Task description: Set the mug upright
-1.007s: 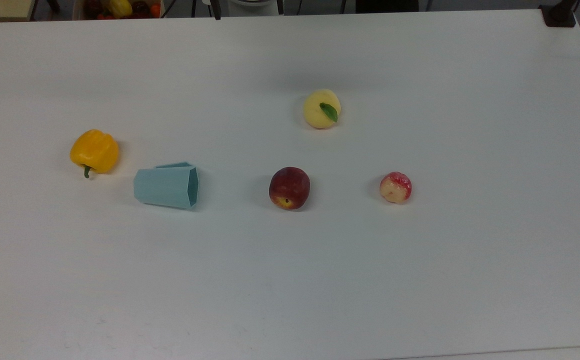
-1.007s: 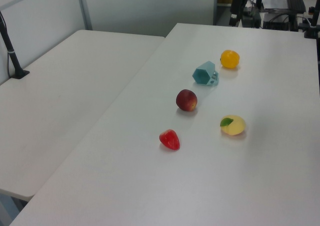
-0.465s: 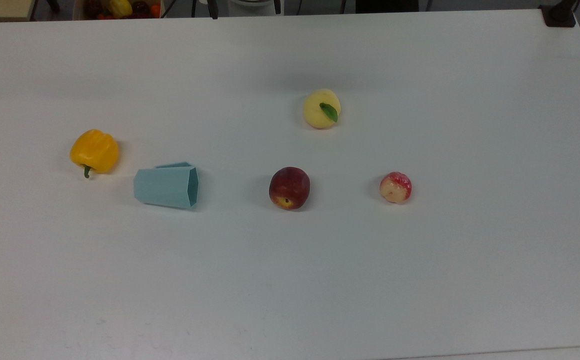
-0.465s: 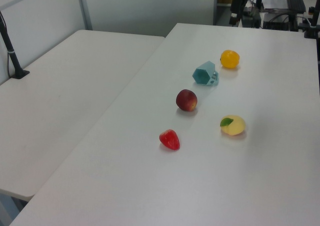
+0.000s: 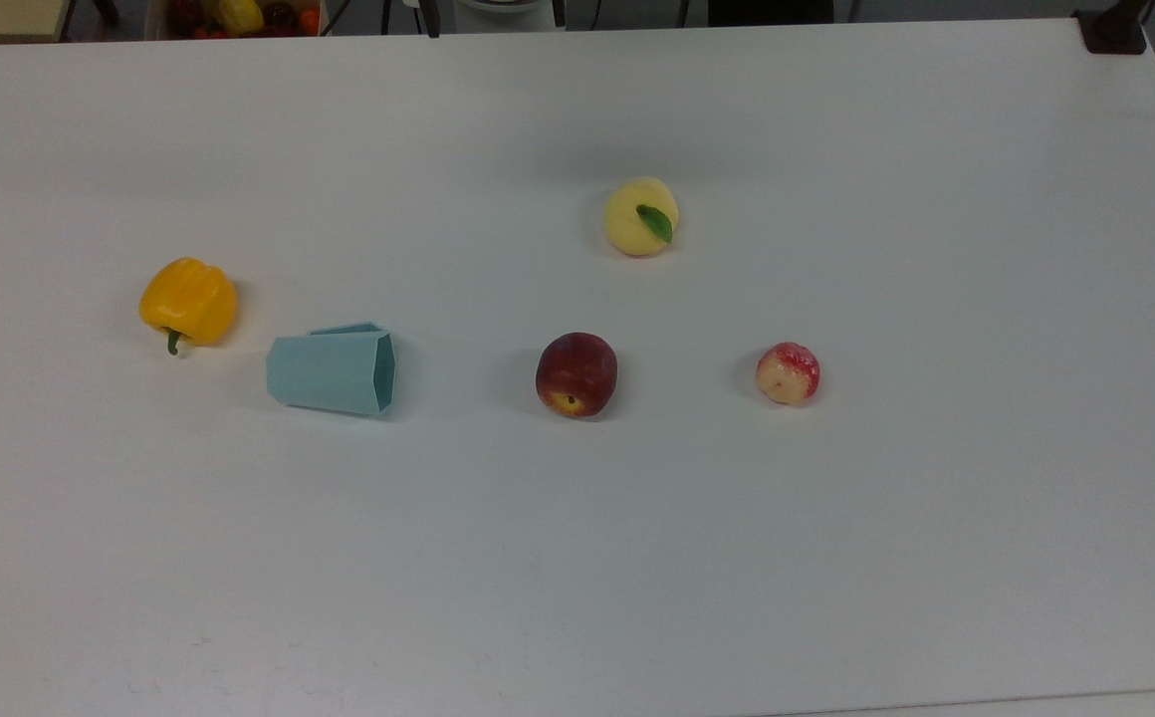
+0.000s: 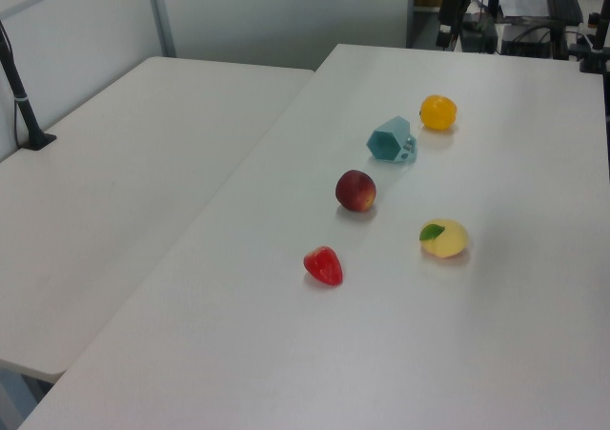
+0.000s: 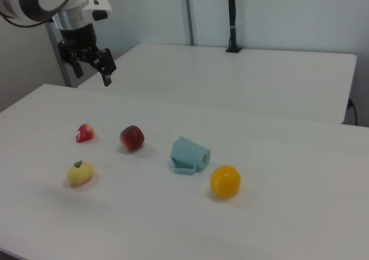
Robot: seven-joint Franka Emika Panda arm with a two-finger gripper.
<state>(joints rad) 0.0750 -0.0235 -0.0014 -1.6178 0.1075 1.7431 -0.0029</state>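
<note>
**Mug on its side, tool aloft and apart**

The tool [image 7: 91, 68] hung high over the near side of the bench [image 7: 288, 214] in the right view, its two fingers spread with a clear gap between them, gripping nothing; it pointed down and touched no object.

The mug [image 7: 189, 155] lay on its side on the bench, well apart from the tool, below it and toward the right view's right; its pale blue-green faceted body tapered, and its small handle rested against the bench surface on the near side in the right view. In the top view the mug [image 5: 332, 371] showed its hexagonal rim toward the top view's right; in the left view the mug [image 6: 390, 140] turned its open mouth toward the camera.

Nearest the tool sat the yellow fruit with a green leaf; the dark red peach [image 7: 131, 138] lay beyond it, between the small red fruit and the mug. The yellow fruit with a green leaf [image 7: 79, 172] sat lower in the right view than the tool. The yellow bell pepper [image 7: 225, 181] lay farthest from the tool (just past the mug, not touching it).
</note>
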